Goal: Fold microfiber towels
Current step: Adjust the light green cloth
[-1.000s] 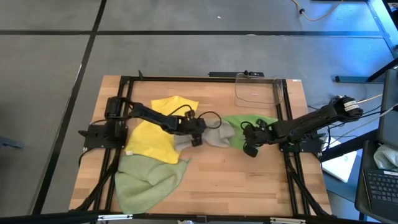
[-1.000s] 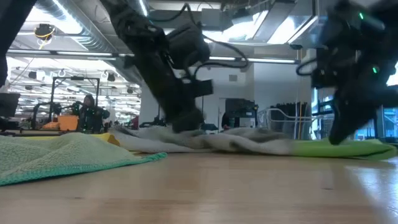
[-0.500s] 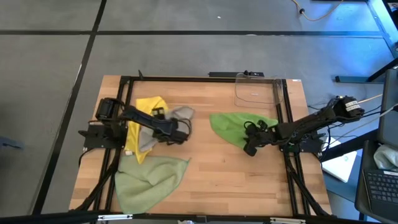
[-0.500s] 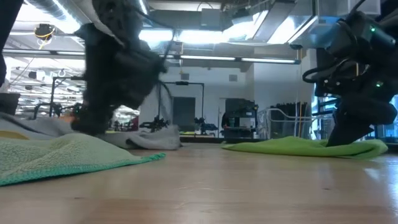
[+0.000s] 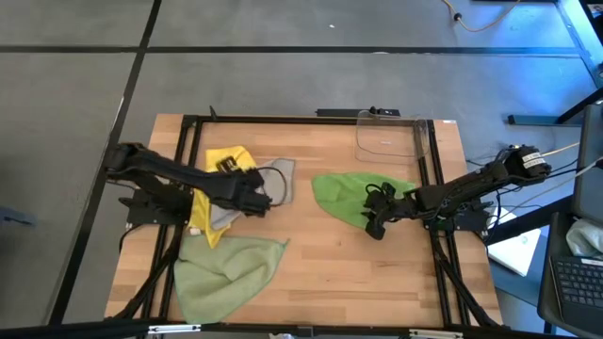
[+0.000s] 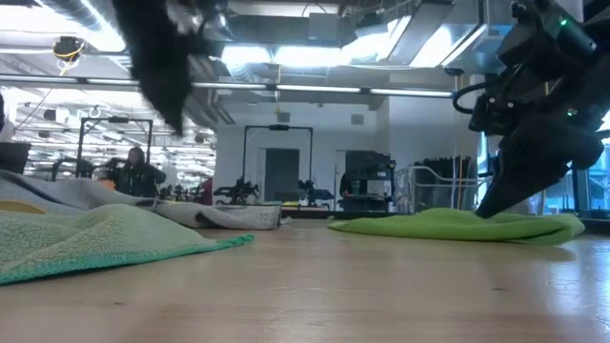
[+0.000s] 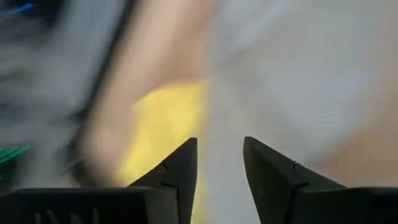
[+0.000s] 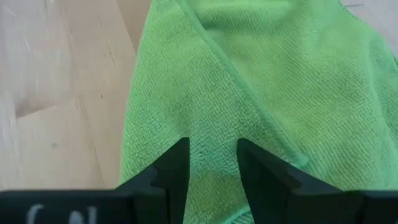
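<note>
Yellow cloth (image 5: 219, 162) lies bunched near the tabletop's (image 5: 320, 273) left edge, with the grey-beige towel (image 5: 273, 177) heaped partly over it and trailing toward the middle. A second ago that grey-beige towel was stretched between the two arms at the centre; since then the left arm has dragged it back to the left side, and the yellow towel, which lay spread out, has crumpled with it.

Our left end effector (image 5: 252, 196) now sits above that heap. Its wrist view shows the fingers (image 7: 180, 171) a narrow gap apart with nothing between them, so we judge the towel released rather than folded. The pale olive-green towel (image 5: 226, 273) rests loosely spread at the front-left corner, untouched.

At the back edge, right of centre, stands the clear plastic bin (image 5: 388, 139).

Right of centre, the bright green towel (image 5: 353, 193) is now clear of the grey-beige one, which had overlapped it a second ago. It lies rumpled, with one flap creased over itself. The right end effector (image 5: 374, 224) hovers at its front edge, fingers (image 8: 174, 168) narrowly parted above the cloth, gripping nothing as far as we can see.

For the task, we read this as a separating step: the towels are now apart, but none is neatly folded yet, and the yellow and grey-beige pair still needs untangling.
</note>
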### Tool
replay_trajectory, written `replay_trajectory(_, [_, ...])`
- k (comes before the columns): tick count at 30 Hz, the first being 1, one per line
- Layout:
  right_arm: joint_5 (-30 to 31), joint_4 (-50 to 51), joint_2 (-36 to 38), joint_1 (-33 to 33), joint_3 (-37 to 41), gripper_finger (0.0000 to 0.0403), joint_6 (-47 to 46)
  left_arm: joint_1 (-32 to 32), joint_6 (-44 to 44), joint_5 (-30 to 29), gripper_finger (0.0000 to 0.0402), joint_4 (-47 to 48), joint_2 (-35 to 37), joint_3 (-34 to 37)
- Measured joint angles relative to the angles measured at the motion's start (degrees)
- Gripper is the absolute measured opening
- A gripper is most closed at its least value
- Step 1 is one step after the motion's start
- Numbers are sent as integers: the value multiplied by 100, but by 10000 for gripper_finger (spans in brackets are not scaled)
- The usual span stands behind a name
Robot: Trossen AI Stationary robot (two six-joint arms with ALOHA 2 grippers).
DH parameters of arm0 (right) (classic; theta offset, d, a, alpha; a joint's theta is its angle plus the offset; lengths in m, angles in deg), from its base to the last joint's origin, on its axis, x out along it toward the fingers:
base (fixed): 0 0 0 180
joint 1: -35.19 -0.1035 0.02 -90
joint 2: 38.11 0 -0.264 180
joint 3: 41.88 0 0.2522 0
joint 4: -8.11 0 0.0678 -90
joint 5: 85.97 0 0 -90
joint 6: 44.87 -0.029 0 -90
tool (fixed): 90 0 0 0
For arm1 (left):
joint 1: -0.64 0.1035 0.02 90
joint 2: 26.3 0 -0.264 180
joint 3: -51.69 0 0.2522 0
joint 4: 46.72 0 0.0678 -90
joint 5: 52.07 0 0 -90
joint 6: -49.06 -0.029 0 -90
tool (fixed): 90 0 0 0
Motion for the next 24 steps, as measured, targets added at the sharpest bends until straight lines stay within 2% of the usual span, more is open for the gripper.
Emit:
replay_trajectory(4, [-56,6,0,-1,-3,137,-4,-583,-835,1517,124,-1668,321,-21])
replay_trajectory(7, [-122,4,2,-20,-5,137,-11,-1117,-887,2325,124,-2047,316,-21])
replay_trajectory(10, [-125,6,2,-105,-7,137,-15,-1560,-349,2722,124,-1962,53,-3])
replay_trajectory(17, [-219,13,4,-289,-7,137,-94,-2317,790,4265,124,-2361,-755,172])
replay_trajectory(21, [-219,24,7,-361,-7,137,-194,-2782,1705,5012,124,-2387,-931,172])
replay_trajectory(24, [-219,23,7,-389,-7,137,-198,-3200,2194,5056,124,-2311,-935,176])
